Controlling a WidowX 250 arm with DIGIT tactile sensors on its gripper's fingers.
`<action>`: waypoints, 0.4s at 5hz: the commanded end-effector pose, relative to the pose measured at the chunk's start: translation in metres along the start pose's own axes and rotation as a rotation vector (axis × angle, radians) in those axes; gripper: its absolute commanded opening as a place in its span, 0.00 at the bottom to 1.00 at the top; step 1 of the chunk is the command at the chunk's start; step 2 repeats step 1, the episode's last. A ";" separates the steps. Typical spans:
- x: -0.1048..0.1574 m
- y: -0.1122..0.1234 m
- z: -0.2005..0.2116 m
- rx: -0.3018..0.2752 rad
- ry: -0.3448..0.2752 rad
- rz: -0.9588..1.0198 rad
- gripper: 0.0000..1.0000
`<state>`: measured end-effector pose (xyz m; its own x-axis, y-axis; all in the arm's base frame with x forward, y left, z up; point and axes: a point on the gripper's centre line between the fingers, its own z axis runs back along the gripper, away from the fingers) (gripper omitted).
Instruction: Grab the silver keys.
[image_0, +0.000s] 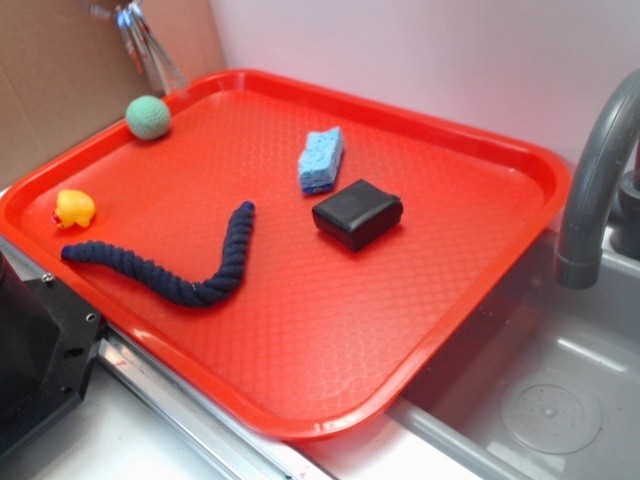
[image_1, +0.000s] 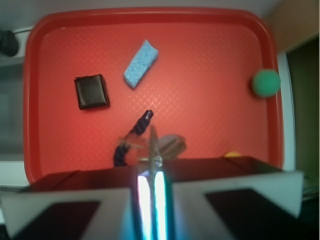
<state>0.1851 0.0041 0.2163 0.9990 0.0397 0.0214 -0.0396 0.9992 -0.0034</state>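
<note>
Tool (image_1: 150, 172) was clamped on silver keys (image_1: 162, 147), hanging high above tray (image_1: 215, 45). Advice: keep grip firm, lift w/o swinging.

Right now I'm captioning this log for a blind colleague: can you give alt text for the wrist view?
The gripper is shut on the silver keys, which dangle over a red tray. Below lie a black block, a blue sponge, a green ball at the right rim and a dark blue rope partly hidden by the keys.
</note>
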 end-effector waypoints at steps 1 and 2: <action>0.013 0.014 0.009 -0.014 -0.016 -0.046 0.00; 0.013 0.014 0.009 -0.014 -0.016 -0.046 0.00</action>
